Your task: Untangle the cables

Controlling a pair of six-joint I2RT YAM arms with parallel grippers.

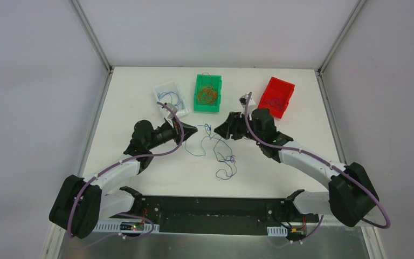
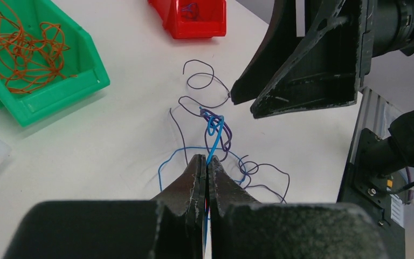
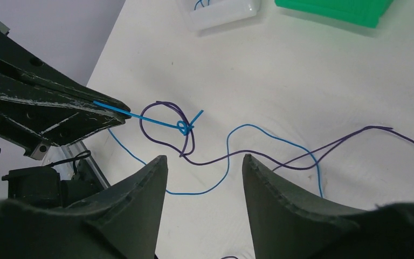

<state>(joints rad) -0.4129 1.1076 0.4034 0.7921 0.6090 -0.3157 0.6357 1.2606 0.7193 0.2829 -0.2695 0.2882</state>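
We see the left gripper [image 2: 207, 159] pinching a hair-thin blue wire [image 2: 213, 143], which stretches straight toward the right gripper [image 3: 205, 162] and knots into a dark purple wire [image 3: 164, 103] loop. The right gripper's fingers stand spread.

Both arms lean in over the white desk [image 1: 264, 175], and the left fingers [image 1: 190, 131] and right fingers [image 1: 223, 129] point at each other, near but apart. The cables [image 1: 223, 157] are thin blue and dark strands that run loosely between them and trail toward the near edge in a few loops. Honestly can't tell from up here how wide either pair stands. Along the far side there's a white tray [image 1: 159, 93] with blue wire, a green bin [image 1: 207, 108] with an orange bunch, and a red bin [image 1: 285, 85] with something dark inside.
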